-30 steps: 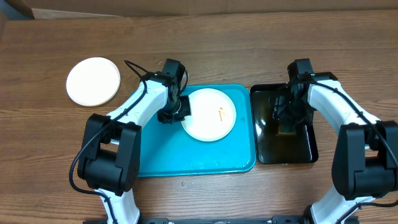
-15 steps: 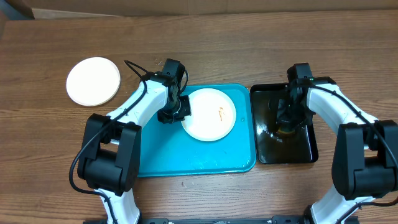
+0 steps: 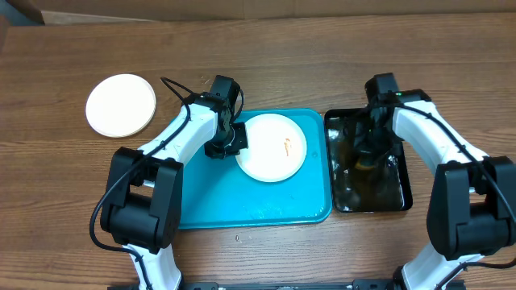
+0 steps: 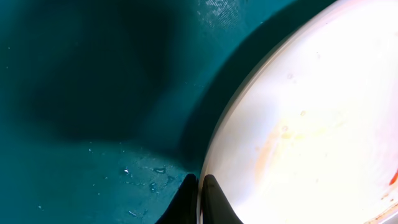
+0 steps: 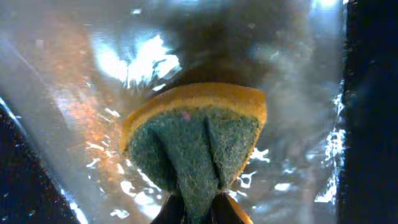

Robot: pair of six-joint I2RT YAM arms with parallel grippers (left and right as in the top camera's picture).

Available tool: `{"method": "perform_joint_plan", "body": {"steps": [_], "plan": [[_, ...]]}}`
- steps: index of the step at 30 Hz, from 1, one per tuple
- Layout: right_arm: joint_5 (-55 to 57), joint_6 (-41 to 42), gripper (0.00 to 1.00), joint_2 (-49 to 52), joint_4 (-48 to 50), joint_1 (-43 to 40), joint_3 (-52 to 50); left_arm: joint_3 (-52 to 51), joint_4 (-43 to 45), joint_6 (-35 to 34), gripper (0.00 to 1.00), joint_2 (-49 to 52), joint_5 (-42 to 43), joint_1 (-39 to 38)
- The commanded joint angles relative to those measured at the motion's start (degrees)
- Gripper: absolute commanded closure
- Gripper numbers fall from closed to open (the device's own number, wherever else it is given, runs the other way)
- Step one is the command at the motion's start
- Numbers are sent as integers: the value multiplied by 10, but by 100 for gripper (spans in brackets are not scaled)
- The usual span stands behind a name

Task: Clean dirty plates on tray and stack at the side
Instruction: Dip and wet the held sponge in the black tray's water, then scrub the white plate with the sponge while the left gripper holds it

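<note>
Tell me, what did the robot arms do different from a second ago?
The right gripper closed on the sponge in the black tray, pinching it into a fold, and its arm shifted a little. The left gripper still pinches the rim of the plate on the blue tray, unmoved. The white plate at the side stayed put.

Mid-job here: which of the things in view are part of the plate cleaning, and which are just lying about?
In the job: white plate pinched at its rim by the left claw; turquoise tray; second plate set aside on the table; sponge in the right claw; wet black tray.
Lying about: cardboard past the table's far edge.
</note>
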Motion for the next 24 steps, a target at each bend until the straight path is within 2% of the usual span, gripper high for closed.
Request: {"method": "perform_joint_plan", "body": {"steps": [1, 2, 4, 8, 12, 16, 19, 21, 24], "plan": [[98, 40, 96, -18, -19, 5, 14, 12, 0, 5, 96, 7, 16, 4], [91, 53, 96, -19, -17, 5, 14, 12, -2, 4, 96, 7, 19, 4], [53, 26, 96, -19, -16, 6, 16, 12, -3, 4, 96, 7, 20, 4], [51, 32, 96, -23, -26, 6, 28, 12, -7, 4, 96, 7, 20, 4], [75, 78, 96, -36, -64, 5, 62, 12, -7, 5, 96, 7, 19, 4], [60, 20, 96, -61, -71, 10, 75, 12, -4, 4, 96, 7, 19, 4], [64, 66, 96, -68, -76, 11, 75, 12, -4, 4, 96, 7, 20, 4], [23, 13, 96, -68, -76, 12, 75, 12, -4, 4, 96, 7, 19, 4], [20, 24, 96, -70, -87, 12, 75, 12, -5, 4, 96, 7, 20, 4]]}}
